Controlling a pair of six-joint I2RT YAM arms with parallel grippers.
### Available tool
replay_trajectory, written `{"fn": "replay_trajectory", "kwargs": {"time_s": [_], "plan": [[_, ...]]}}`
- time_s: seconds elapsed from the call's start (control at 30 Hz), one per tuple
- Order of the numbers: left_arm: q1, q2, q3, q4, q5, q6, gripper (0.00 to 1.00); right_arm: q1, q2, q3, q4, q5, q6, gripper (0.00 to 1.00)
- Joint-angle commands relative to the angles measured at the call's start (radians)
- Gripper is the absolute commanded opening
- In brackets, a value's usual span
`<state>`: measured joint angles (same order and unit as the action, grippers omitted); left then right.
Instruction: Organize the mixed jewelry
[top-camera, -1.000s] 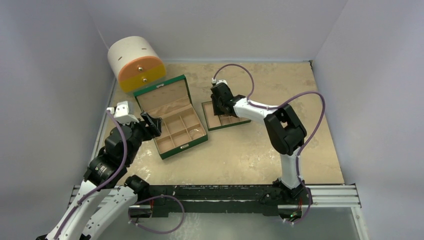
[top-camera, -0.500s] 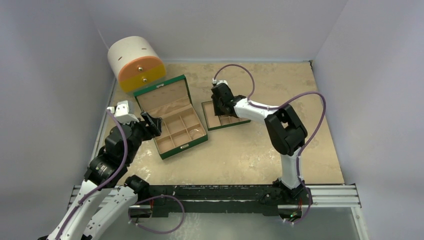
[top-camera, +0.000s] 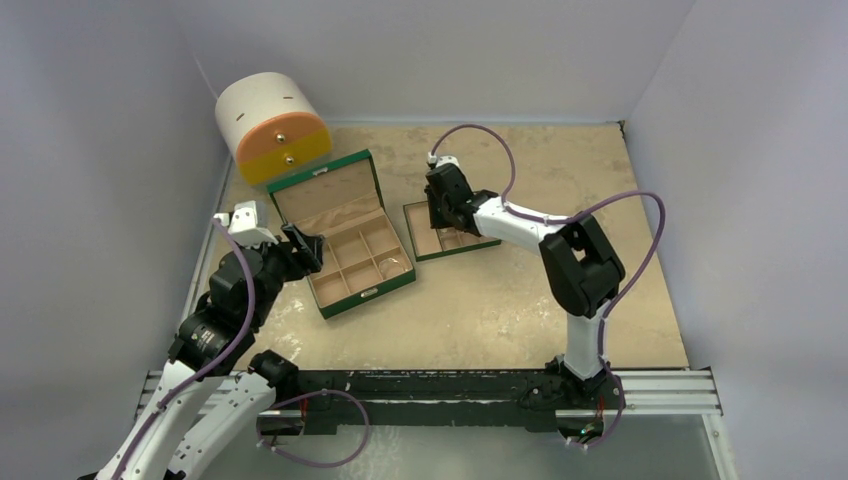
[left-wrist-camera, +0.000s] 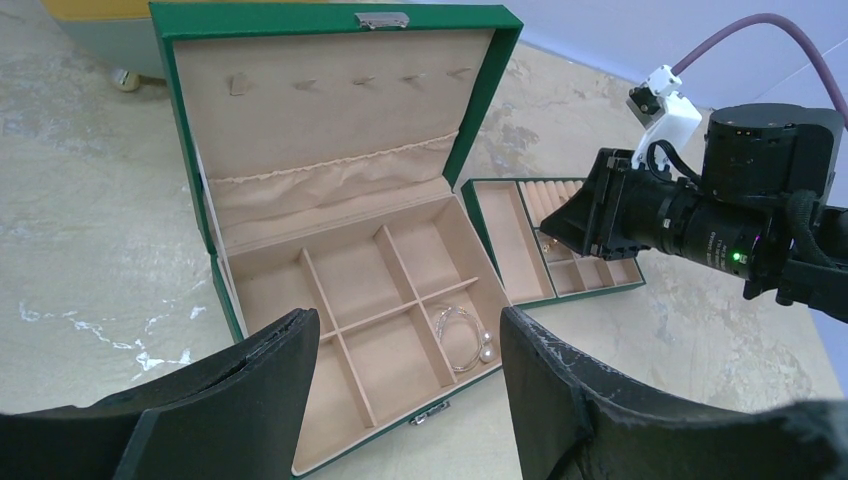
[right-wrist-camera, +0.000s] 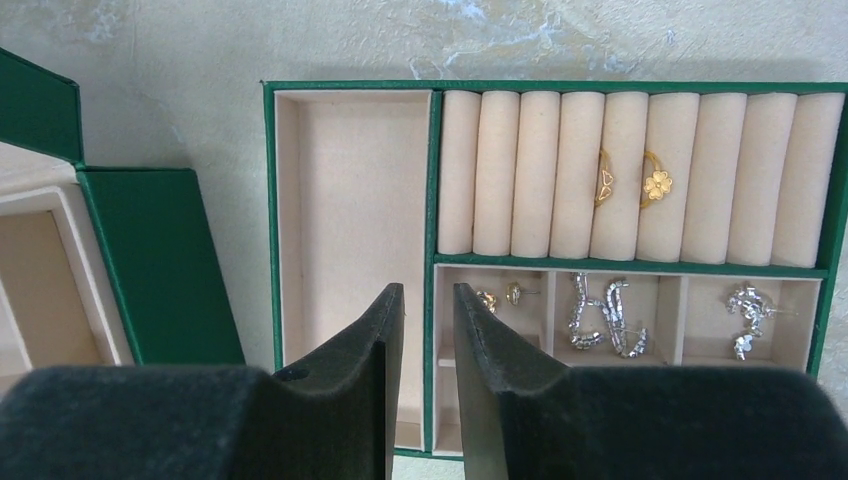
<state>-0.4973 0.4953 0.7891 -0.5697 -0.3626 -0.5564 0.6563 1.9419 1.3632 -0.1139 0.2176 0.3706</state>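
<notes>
Tan tabletop (top-camera: 500, 300) — left claw (left-wrist-camera: 405, 335) spread near box's (left-wrist-camera: 300, 18) edge, right claw (right-wrist-camera: 428, 295) narrowly parted above tray (right-wrist-camera: 600, 86).

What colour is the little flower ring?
Gold. The flower ring shows best in the right wrist view.

No text, label or number is legible.

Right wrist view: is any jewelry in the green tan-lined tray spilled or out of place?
Nothing stands out. Two small gold rings sit between the tan rolls, and small metal earrings lie inside compartments of the green tray.
</notes>
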Motion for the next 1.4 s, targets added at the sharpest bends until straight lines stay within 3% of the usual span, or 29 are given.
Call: {"fn": "replay_trajectory", "kwargs": {"time_s": [0.0, 0.77, 1.0, 1.37], "plan": [[0.009, 0.001, 0.021, 0.048, 0.013, 0.015, 0.66, 0.005, 0.011, 0.013, 0.020, 0.006, 0.013, 0.27], [0.026, 0.008, 0.019, 0.053, 0.028, 0.016, 0.66, 0.014, 0.091, 0.050, 0.018, 0.008, 0.006, 0.21], [0.029, 0.010, 0.018, 0.052, 0.031, 0.017, 0.66, 0.020, 0.105, 0.066, 0.008, 0.021, -0.001, 0.00], [0.031, 0.015, 0.018, 0.053, 0.031, 0.015, 0.66, 0.042, 0.001, 0.041, -0.023, 0.065, -0.017, 0.00]]}}
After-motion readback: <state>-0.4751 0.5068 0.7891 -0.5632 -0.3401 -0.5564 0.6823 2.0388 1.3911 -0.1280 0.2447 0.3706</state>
